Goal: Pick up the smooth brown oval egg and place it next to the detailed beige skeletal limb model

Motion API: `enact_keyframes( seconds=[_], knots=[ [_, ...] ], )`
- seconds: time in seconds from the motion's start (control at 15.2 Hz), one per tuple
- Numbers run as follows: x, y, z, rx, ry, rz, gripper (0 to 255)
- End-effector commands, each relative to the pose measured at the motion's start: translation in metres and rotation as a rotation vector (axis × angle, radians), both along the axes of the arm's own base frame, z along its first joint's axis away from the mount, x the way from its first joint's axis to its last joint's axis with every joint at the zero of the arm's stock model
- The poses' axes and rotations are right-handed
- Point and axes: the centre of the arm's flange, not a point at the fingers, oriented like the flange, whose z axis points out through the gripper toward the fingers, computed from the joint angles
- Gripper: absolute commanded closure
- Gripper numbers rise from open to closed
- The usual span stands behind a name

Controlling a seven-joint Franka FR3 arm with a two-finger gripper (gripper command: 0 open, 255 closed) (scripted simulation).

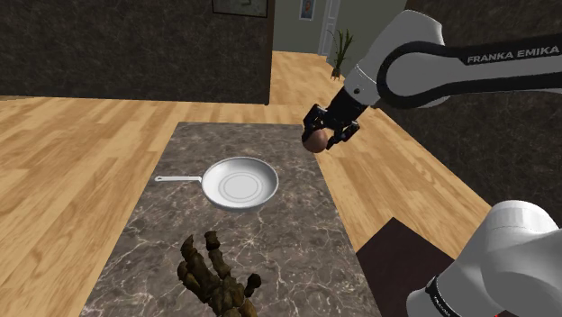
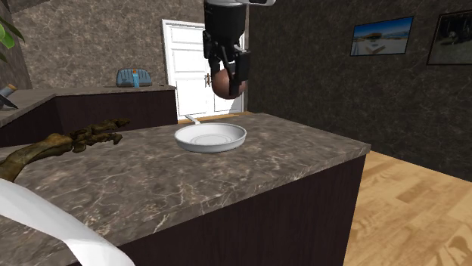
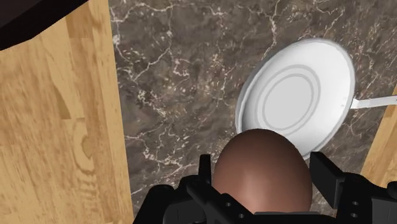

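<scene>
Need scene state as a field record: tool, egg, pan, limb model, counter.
tool: shut on the egg, high above the counter
egg: brown, smooth, clasped in the tool, off the surface, near the pan
pan: white, empty, upright on the counter, handle toward the shoulder view's left
limb model: dark brown, lying on the counter at the shoulder view's near end, apart from the pan
counter: dark veined stone top
task state: egg in the air, not yet beside the limb model

The gripper [image 1: 319,136] clasped a brown egg [image 1: 313,141] near the marble counter's [image 1: 297,257] far corner, beyond a white pan [image 1: 240,183] (handle pointing toward the view's left); a dark-brown skeletal limb model [image 1: 212,279] lay nearest the camera.
</scene>
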Motion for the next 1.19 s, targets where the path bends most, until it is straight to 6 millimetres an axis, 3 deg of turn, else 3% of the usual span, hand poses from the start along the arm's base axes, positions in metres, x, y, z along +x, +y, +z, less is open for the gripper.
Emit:
enact_keyframes(
  seconds=[0.0,0.59,1.12],
  knots=[
    [-0.024,0.019,-0.002,-0.001,0.0,-0.002,255],
    [-0.113,0.097,-0.002,-0.001,0.0,-0.002,255],
    [-0.115,0.099,-0.039,-0.001,0.0,-0.002,255]
  ],
)
